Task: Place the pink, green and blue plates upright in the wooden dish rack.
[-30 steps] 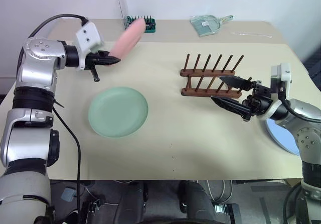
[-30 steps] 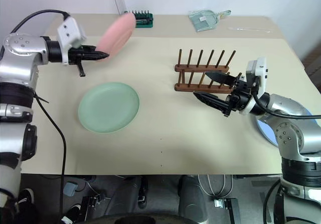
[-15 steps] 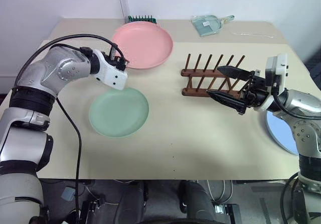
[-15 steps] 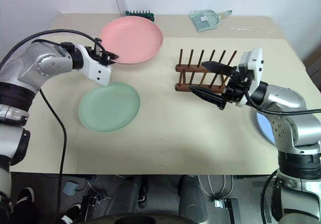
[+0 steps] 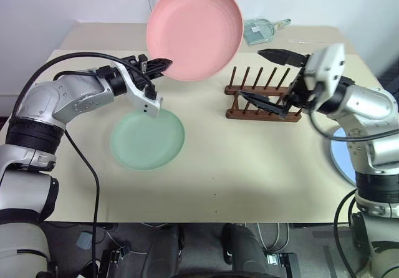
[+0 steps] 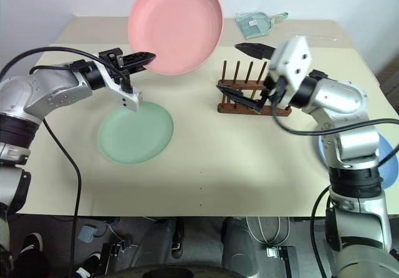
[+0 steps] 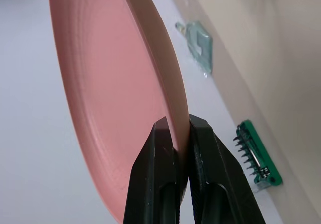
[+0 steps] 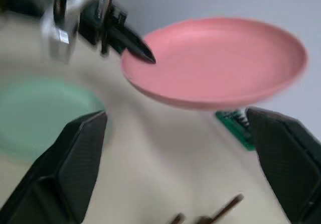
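From the left eye, the left gripper (image 5: 163,62) has the pink plate (image 5: 194,30) pinched by its rim, lifted clear of the table (image 5: 206,166) and held tilted over the far edge. The green plate (image 5: 147,138) lies flat toward the table's left side, and the wooden dish rack (image 5: 262,95) sits toward the right side with its pegs bare. The right gripper (image 5: 269,77) hangs just in front of the rack, fingers spread wide, holding nothing.

The right eye catches the blue plate (image 6: 385,159) by the table's right edge, partly behind the right arm.

On the left wrist, both black fingers (image 7: 155,174) are clamped tight on the pink rim.

On the right wrist, the two fingers (image 8: 70,174) stand far apart, with the pink plate held up ahead of them.
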You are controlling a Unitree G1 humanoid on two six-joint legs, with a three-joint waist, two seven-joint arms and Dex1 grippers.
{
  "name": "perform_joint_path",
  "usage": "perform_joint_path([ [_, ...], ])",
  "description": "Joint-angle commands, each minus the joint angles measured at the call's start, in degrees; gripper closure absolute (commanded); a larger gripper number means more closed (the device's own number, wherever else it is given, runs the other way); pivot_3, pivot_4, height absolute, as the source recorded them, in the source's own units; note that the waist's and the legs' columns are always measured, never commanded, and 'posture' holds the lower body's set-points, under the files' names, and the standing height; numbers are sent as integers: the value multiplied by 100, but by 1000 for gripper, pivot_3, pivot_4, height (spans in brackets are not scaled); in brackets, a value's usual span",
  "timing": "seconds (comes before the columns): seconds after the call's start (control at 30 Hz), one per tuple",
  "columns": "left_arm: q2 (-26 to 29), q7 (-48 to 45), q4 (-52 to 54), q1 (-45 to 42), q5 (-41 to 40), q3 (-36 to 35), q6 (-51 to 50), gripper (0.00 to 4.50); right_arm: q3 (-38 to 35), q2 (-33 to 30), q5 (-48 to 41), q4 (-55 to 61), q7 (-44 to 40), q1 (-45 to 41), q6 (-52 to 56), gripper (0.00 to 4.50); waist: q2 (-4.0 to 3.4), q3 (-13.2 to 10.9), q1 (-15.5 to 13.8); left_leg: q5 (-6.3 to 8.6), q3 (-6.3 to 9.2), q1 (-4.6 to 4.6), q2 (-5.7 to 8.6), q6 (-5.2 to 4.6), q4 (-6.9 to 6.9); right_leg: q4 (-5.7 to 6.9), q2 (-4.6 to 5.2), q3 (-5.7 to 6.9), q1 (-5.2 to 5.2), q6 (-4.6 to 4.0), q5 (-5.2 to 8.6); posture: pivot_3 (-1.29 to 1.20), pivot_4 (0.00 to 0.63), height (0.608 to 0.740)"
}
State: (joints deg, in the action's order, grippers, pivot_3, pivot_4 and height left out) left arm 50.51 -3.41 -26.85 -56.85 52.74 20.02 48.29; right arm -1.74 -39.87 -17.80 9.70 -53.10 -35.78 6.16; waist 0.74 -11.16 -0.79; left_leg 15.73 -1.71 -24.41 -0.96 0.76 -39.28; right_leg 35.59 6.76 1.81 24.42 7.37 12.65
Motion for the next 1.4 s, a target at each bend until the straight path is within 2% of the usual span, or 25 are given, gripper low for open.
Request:
perform_joint_path([
  [0.03,62,334,10,-372,438,111,37,4480,202,-216,891,-94,-39,-336,-1301,0,0,0,-2,0,0,-1,0,0,0,0,0,0,0,0,0,0,150,724],
  [0.13,-14,417,22,-533,602,234,36,4480,481,-360,1734,-351,109,-407,-2293,0,0,0,6,-2,-1,-1,0,4,0,0,0,0,1,0,0,0,150,724],
  [0.27,-139,489,166,-628,722,355,63,4480,823,-246,2983,-554,796,-594,-3375,0,0,0,22,-7,-4,1,0,13,1,-2,0,0,1,1,0,0,150,724],
  [0.37,-196,546,232,-663,790,372,62,4480,1055,-224,3814,-751,1219,-642,-3629,0,0,0,34,-13,-5,1,-1,22,2,-2,0,0,3,0,0,0,150,724],
  [0.6,-360,333,327,-722,731,416,40,4480,1260,50,4260,-880,1565,-745,-3395,0,0,0,18,-14,-7,0,-1,24,2,-1,0,-1,4,0,0,0,150,724],
  [0.7,-428,234,360,-710,666,376,-23,4500,1324,123,4268,-939,1541,-774,-3214,785,0,0,16,-14,-7,0,0,23,2,-1,0,-1,3,0,0,0,150,724],
  [0.93,-475,190,401,-707,657,364,-69,4500,1366,207,4350,-954,1616,-877,-3057,4426,0,0,36,-14,-7,1,-1,23,2,5,0,-1,4,0,0,0,150,724],
  [1.0,-486,140,436,-684,643,376,-105,4500,1362,219,4334,-971,1643,-879,-3036,4477,-2,0,30,-13,-8,1,0,22,3,16,0,-2,4,0,0,0,150,724],
  [1.1,-542,-118,307,-684,190,272,-48,4500,1340,197,4377,-1023,1704,-871,-3047,4477,-2,0,25,-14,-8,1,0,22,2,17,0,-2,4,0,0,0,150,724],
  [1.13,-587,-381,246,-656,-295,175,-32,4500,1330,175,4418,-1043,1739,-868,-3066,4477,-2,0,26,-14,-7,1,0,22,2,18,0,-2,4,0,0,0,150,724],
  [1.23,-727,-601,230,-605,-1160,-148,-124,3292,1296,107,4579,-1105,1908,-876,-3122,4500,-2,0,26,-14,-7,1,-1,22,1,19,0,-2,4,0,0,0,150,724],
  [1.27,-774,-973,199,-566,-1607,-142,-156,2831,1293,75,4627,-1128,1971,-881,-3133,4500,-2,0,30,-14,-7,1,-1,23,1,19,1,-2,4,0,1,0,150,724],
  [1.33,-978,-2047,390,-277,-3340,-195,-466,1810,1239,-8,4782,-1203,2197,-913,-3145,4500,-2,1,31,-15,-7,2,-1,25,0,20,1,-2,4,0,0,0,150,724],
  [1.4,-1234,-3051,924,115,-5196,-402,-1243,687,1170,-89,4970,-1321,2494,-992,-3163,4500,-4,2,41,-16,-8,4,-1,27,0,23,2,-3,4,-1,1,0,150,724],
])
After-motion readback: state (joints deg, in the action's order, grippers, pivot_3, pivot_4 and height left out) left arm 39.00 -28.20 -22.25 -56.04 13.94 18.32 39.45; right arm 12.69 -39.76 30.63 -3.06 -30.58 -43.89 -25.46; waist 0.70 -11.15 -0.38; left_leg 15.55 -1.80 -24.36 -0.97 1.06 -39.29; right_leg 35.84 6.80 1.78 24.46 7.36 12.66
